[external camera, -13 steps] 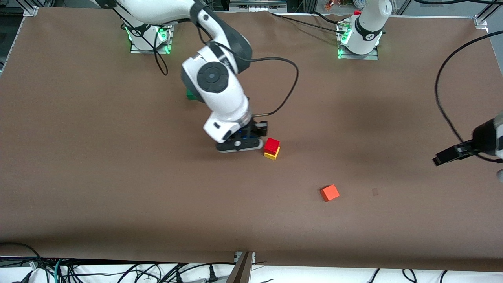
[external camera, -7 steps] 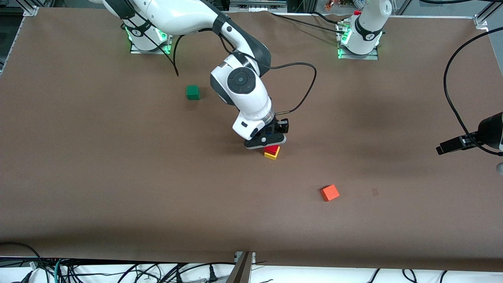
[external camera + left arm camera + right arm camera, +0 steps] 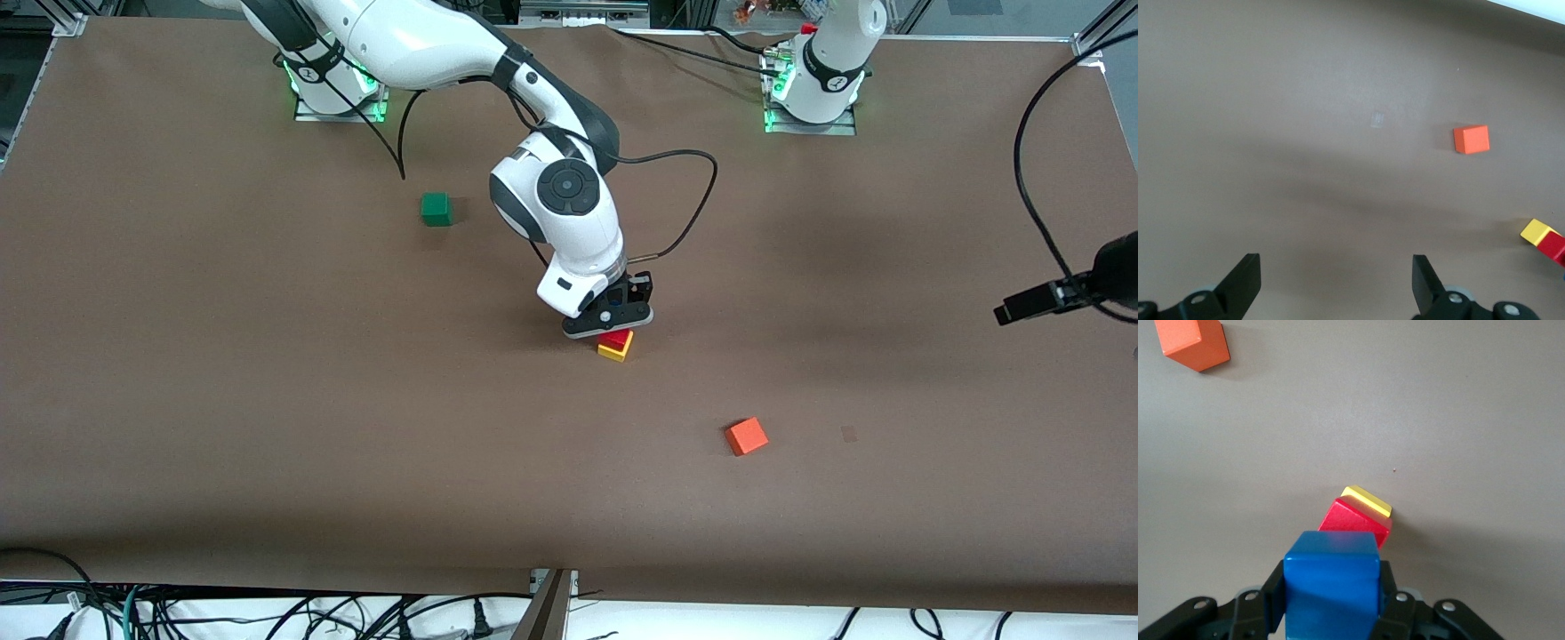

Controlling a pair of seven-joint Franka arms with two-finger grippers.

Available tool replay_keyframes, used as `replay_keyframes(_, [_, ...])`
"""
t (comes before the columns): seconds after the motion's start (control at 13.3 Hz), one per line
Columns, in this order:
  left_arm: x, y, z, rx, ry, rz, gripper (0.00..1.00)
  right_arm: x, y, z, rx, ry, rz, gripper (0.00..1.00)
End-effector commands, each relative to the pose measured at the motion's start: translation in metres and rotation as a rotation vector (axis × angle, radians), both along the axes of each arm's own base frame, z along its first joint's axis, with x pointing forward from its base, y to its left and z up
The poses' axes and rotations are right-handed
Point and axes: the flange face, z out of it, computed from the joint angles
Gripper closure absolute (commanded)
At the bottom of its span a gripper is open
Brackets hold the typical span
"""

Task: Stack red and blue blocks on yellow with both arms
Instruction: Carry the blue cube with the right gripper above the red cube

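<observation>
The deep red block (image 3: 615, 339) sits on the yellow block (image 3: 613, 351) near the table's middle; both also show in the right wrist view, red (image 3: 1355, 523) on yellow (image 3: 1368, 499). My right gripper (image 3: 609, 320) hangs just over this stack, shut on the blue block (image 3: 1332, 583), which is hidden in the front view. My left gripper (image 3: 1337, 287) is open and empty, held high over the table at the left arm's end (image 3: 1022, 307). The left wrist view shows the stack's yellow (image 3: 1536, 231) and red (image 3: 1554, 247) blocks at its border.
An orange-red cube (image 3: 746, 436) lies nearer the front camera than the stack, toward the left arm's end. A green cube (image 3: 436, 209) lies farther from the camera, toward the right arm's end. Black cables trail over the table by both arms.
My right gripper has carried the blue block sideways from beside the stack to over it, uncovering the green cube. My left gripper has drawn back toward the table's edge.
</observation>
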Motion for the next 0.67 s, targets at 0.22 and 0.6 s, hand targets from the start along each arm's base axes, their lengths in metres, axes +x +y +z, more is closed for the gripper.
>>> replay_keyframes(0.22, [-0.042, 0.008, -0.01, 0.014, -0.014, -0.049, 0.0, 0.005, 0.007, -0.003, 0.013, -0.042, -0.009, 0.64])
replay_keyframes(0.6, [-0.036, -0.002, -0.014, 0.014, -0.002, -0.069, 0.0, 0.007, 0.008, -0.006, 0.025, -0.058, -0.009, 0.55])
